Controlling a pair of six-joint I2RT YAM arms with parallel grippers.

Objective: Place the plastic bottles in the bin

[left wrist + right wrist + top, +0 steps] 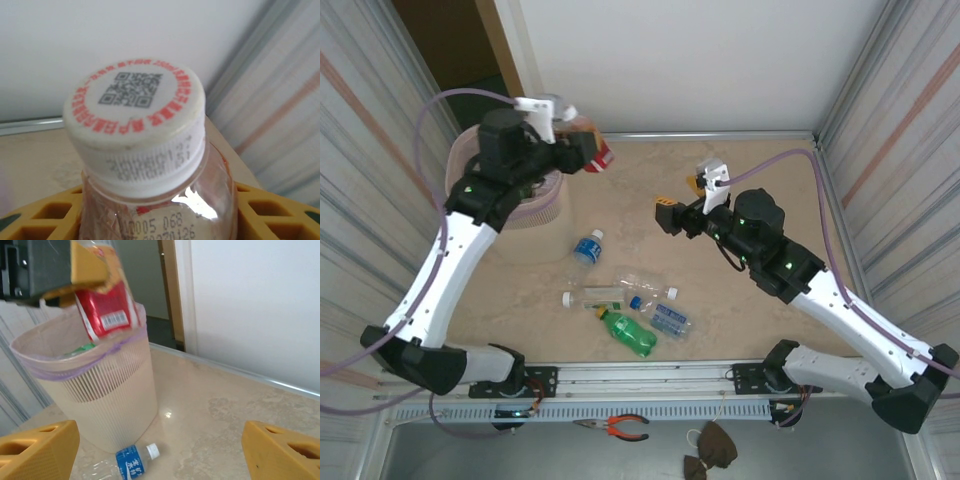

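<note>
My left gripper (pixel 592 152) is shut on a clear plastic bottle (pixel 603 158) with a red label, held up beside the far right rim of the pale pink bin (pixel 542 205). In the left wrist view the bottle's white cap (pixel 135 120) faces the camera between the yellow fingers (pixel 272 210). In the right wrist view the red-labelled bottle (pixel 105 310) hangs over the bin's rim (pixel 30 357). My right gripper (pixel 680 207) stands open and empty over the middle of the table. A blue-labelled bottle (pixel 587 247) lies by the bin's foot, low in the right wrist view (pixel 127 462).
Several more bottles lie near the front edge: a clear cluster (pixel 625 293), a green bottle (pixel 628 334) and a blue-labelled one (pixel 669 320). Walls close the table at the back and right. Pliers (pixel 618 427) lie below the table rail.
</note>
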